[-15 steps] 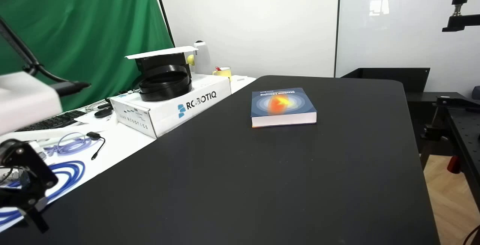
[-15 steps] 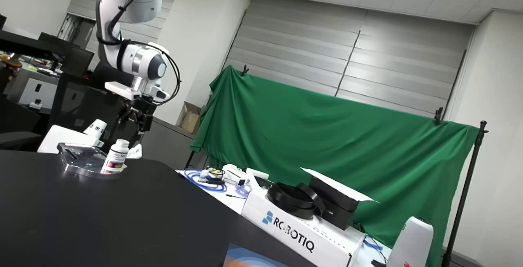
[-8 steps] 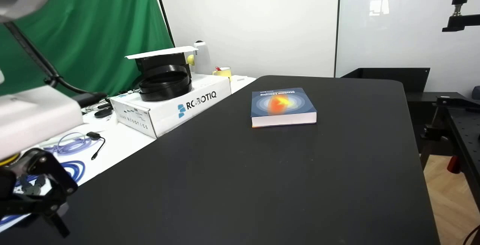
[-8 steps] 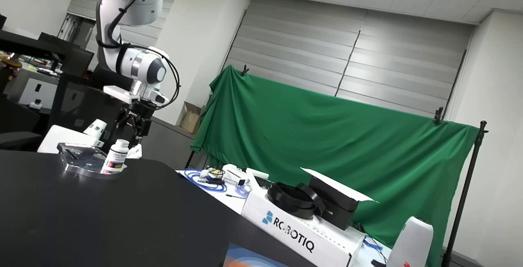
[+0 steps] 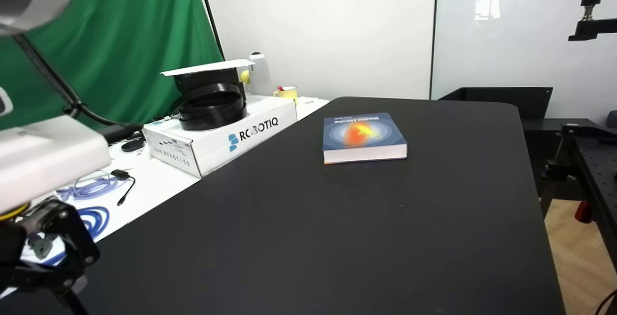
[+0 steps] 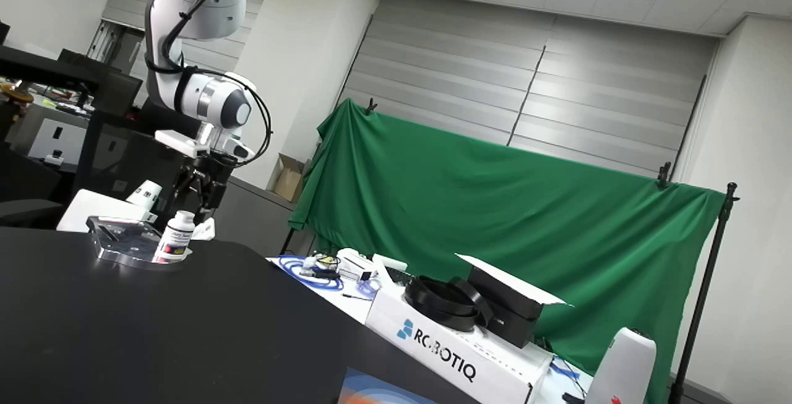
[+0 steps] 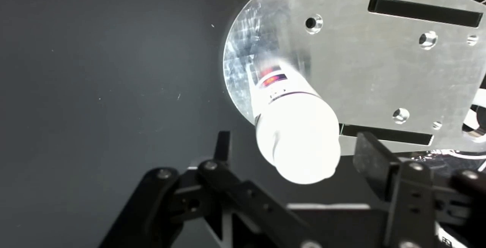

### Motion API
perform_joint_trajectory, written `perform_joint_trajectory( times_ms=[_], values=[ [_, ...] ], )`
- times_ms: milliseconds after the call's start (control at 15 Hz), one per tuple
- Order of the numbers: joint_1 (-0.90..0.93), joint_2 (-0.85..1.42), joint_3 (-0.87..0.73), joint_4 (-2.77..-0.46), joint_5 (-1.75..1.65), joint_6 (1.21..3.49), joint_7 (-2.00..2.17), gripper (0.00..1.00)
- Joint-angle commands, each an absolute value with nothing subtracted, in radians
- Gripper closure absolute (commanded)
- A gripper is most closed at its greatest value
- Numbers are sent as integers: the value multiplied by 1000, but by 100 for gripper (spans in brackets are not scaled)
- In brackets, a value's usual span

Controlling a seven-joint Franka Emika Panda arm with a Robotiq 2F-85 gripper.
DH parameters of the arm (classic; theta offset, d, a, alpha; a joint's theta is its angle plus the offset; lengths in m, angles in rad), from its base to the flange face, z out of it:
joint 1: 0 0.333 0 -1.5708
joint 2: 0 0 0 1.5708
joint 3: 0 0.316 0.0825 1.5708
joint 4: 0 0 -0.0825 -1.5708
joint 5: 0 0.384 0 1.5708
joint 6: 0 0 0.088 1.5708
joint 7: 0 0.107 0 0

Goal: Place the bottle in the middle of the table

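The bottle (image 6: 176, 238), small and white with a dark and coloured label band, stands upright at the rounded end of a metal plate (image 6: 127, 244). In the wrist view the bottle (image 7: 300, 134) shows from above with its cap overexposed, on the plate (image 7: 360, 69). My gripper (image 7: 294, 141) is open and empty, its fingertips apart on either side of the cap and not touching it. In an exterior view the gripper (image 6: 201, 190) is above the bottle. The bottle is out of view in an exterior view where the gripper (image 5: 53, 257) shows partly. The black table (image 5: 299, 238) spreads ahead.
A blue-and-orange book (image 5: 364, 134) lies on the table's far part; its corner shows in an exterior view (image 6: 377, 388). A white box with blue lettering (image 5: 241, 136) stands beside the table, with black rings (image 5: 212, 107) on it. Blue cables (image 5: 94, 221) lie on the white side table.
The arm and gripper have moved right and slightly down in an exterior view, mostly in the first half second. The bottle, book and box have not moved.
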State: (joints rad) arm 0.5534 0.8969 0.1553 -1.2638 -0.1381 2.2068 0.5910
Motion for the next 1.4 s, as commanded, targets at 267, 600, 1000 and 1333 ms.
perform_joint_trajectory(
  times_ms=[267, 600, 1000, 1333],
  values=[
    [550, 878, 149, -1294, -125, 2212, 621, 73],
    [549, 842, 129, -1317, -140, 2224, 627, 81],
    [542, 713, 27, -1401, -170, 2249, 661, 81],
    [524, 562, -95, -1563, -212, 2260, 703, 81]
  ],
)
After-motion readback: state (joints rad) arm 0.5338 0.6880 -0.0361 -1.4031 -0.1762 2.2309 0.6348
